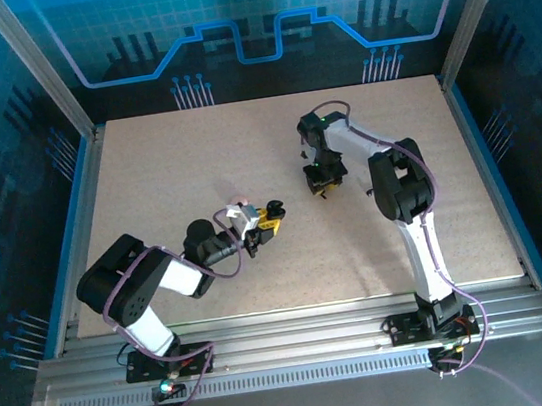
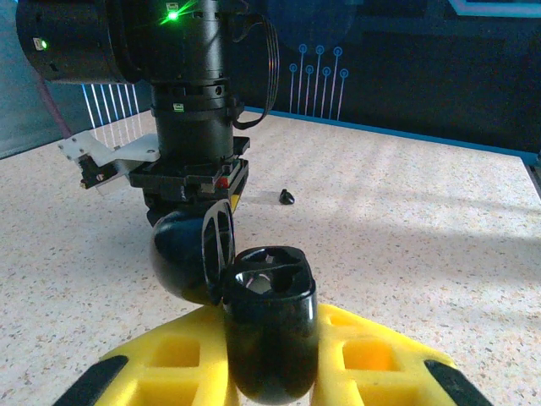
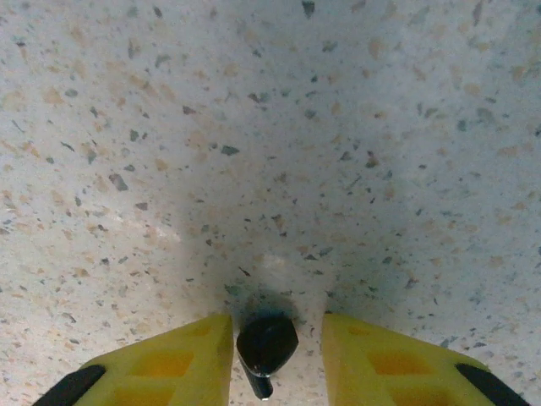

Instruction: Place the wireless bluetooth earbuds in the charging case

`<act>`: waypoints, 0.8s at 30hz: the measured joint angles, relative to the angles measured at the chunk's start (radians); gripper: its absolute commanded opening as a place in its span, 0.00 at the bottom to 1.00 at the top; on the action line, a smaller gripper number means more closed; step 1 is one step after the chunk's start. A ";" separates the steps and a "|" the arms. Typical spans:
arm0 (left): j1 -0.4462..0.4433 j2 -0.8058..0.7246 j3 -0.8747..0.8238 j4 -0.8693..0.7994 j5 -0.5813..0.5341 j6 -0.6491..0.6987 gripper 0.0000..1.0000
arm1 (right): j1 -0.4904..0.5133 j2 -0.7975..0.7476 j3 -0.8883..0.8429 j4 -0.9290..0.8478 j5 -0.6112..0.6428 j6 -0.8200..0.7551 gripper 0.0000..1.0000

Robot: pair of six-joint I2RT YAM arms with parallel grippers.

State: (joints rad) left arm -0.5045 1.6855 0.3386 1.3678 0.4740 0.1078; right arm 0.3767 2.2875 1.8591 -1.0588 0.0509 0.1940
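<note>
**Nothing seated yet.** The open charging case (image 2: 269,292), lid hinged back, is clamped tight between the left jaws, mouth upward, its wells apparently empty. A black earbud (image 3: 266,342) lies on the bench (image 3: 254,127) between the right jaws. These stand narrowly open, with a slim gap on either side of the earbud and no grip made. Left to do, by the look of it: pinch, lift, carry across and seat it. The right arm (image 1: 401,195) reaches forward, wrist pointing straight down, just ahead of the left jaws. The left arm (image 1: 151,280) is folded low, offering the case.
</note>
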 measured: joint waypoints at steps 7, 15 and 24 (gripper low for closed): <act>0.002 0.000 0.000 0.000 0.000 0.003 0.17 | 0.002 0.000 0.002 -0.007 0.002 0.007 0.25; 0.011 -0.013 0.000 0.000 -0.007 0.007 0.17 | 0.002 -0.001 0.002 -0.006 0.003 0.008 0.20; 0.011 -0.013 0.000 0.000 -0.006 0.006 0.15 | 0.002 -0.123 -0.192 0.103 0.002 0.017 0.19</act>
State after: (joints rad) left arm -0.4934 1.6726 0.3386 1.3678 0.4675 0.1143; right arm 0.3786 2.1647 1.6672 -0.9554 0.0528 0.2108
